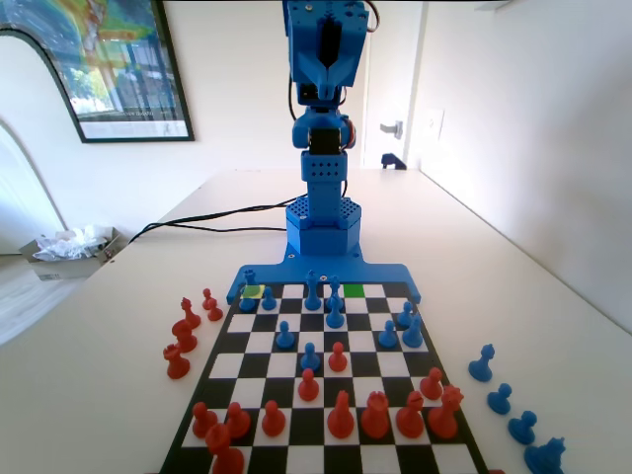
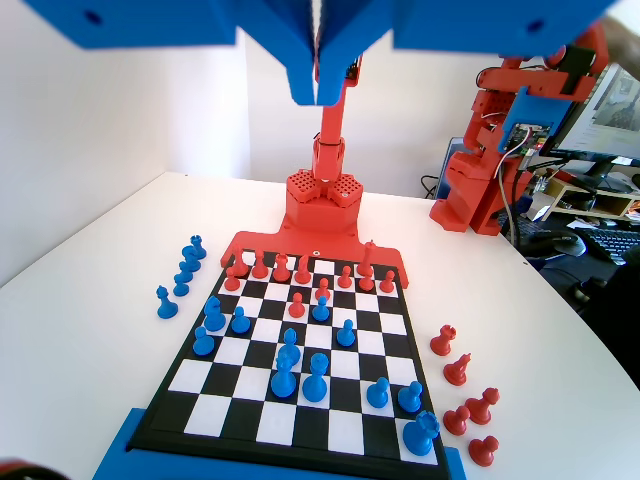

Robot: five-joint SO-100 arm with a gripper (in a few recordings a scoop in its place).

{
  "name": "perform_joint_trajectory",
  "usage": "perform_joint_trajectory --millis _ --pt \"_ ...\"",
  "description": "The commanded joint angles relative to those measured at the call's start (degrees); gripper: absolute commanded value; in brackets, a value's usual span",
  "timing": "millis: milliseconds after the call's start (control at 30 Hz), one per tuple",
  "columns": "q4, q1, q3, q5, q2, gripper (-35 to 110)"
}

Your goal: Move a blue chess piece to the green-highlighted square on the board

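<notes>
Standing upright at the far end of the fixed view, the blue arm (image 1: 321, 148) is rising from its perforated base, its upper links running out of the top centre of the frame. The arm is folded high above the board (image 1: 259, 363), well clear of every piece. In the wrist view the gripper (image 2: 318, 95) is hanging from the top edge at centre, looking down along the whole board from a raised, tilted stance. Its two jaws are lying pressed together, only a thin seam showing between them, and they are holding nothing.

The green square (image 1: 353, 290) is lying in the board's far row in the fixed view, just right of centre, against the blue bar at the arm's foot; it is bare. A paler yellow-green square (image 1: 254, 291) is sitting in the same row toward the left, with a blue piece (image 1: 248, 299) touching its near left edge. Other blue pieces are standing in the far rows: a tall blue piece (image 1: 313, 291) at centre is standing two squares left of the green square. Which of these is the task's piece cannot be told.

Red pieces (image 1: 341, 415) are filling the near rows at lower centre. Captured red pieces (image 1: 182, 336) are standing off the board at left, captured blue ones (image 1: 501, 399) at lower right.
</notes>
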Motion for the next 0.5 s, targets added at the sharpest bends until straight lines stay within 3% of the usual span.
perform_joint_trajectory --millis 0,467 --pt "-0.97 0.35 0.35 -0.26 1.14 4" --pt "-0.97 0.35 0.35 -0.26 1.14 3"
